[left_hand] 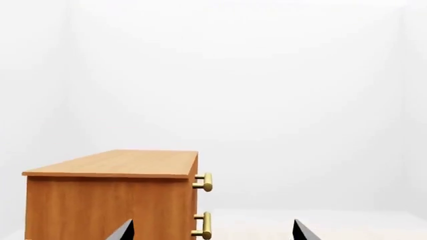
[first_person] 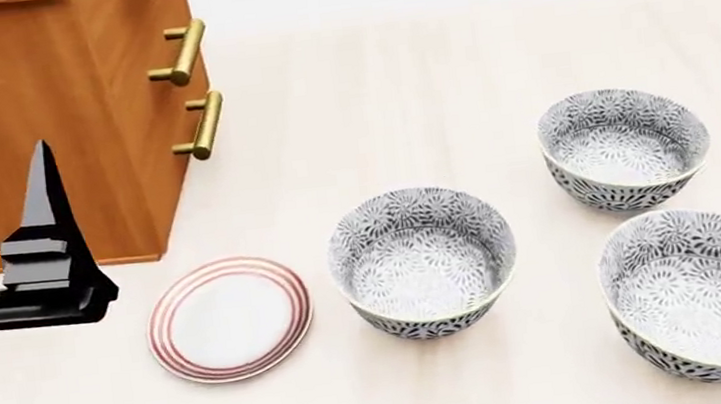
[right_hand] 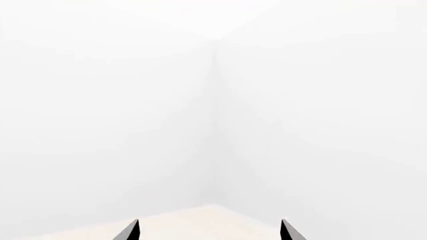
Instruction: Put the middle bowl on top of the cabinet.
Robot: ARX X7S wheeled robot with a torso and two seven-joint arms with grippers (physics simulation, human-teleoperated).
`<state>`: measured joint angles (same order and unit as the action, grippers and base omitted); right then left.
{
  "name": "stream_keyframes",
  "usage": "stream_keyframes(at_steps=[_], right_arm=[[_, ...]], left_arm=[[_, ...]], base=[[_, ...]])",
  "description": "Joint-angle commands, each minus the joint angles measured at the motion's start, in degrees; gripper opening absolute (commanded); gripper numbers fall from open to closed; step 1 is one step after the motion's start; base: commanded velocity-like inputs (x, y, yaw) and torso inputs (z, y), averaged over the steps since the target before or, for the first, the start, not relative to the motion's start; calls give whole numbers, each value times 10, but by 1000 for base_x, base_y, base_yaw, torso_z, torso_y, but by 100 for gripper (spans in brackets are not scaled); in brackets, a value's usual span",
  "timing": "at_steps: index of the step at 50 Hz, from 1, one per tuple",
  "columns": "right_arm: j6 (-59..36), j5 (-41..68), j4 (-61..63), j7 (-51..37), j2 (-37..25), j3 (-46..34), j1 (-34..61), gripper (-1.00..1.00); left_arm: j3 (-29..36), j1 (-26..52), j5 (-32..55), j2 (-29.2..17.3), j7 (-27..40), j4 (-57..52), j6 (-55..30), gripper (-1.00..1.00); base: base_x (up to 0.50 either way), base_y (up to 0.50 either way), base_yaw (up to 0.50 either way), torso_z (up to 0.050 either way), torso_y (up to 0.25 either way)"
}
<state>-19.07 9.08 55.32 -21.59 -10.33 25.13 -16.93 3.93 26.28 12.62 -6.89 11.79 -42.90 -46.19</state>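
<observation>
Nearest in the head view, the left claw (first_person: 50, 245) hangs low at the left edge, a dark finger pointing up, empty; the left wrist view shows its two fingertips well apart with nothing between them. The right claw (right_hand: 210, 231) is absent from the head view; its wrist view shows two tips likewise spread, facing a blank white wall corner.

Just beyond the left claw, a flat white plate with red rings (first_person: 229, 318) lies on the pale counter (first_person: 364, 101). To the plate's right stand three patterned bowls: one at the near right (first_person: 706, 291), one farther back at the right (first_person: 623, 147), and the middle bowl (first_person: 423, 261) just beside the plate, upright and untouched.

Farthest back on the left rises the wooden cabinet (first_person: 43, 115) with brass handles (first_person: 199, 126); its flat top shows only in the left wrist view.

The middle bowl lies to the right of the left claw, past the plate; the left arm is probably the nearer.
</observation>
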Motion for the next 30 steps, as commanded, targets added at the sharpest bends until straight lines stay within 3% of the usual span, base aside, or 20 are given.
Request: stream_keyframes(at_steps=[1, 18, 30], right_arm=[[-9, 4, 12, -7, -7, -1, 1, 100], [-33, -12, 23, -24, -20, -6, -2, 100], [-6, -8, 22, -18, -26, -12, -13, 100]], left_arm=[[-1, 3, 10, -4, 6, -2, -4, 100], [-1, 5, 21, -8, 18, -2, -4, 100], [5, 4, 26, -11, 24, -1, -3, 100]], base=[[500, 0, 0, 0, 0], [499, 0, 0, 0, 0], [37, 0, 0, 0, 0]])
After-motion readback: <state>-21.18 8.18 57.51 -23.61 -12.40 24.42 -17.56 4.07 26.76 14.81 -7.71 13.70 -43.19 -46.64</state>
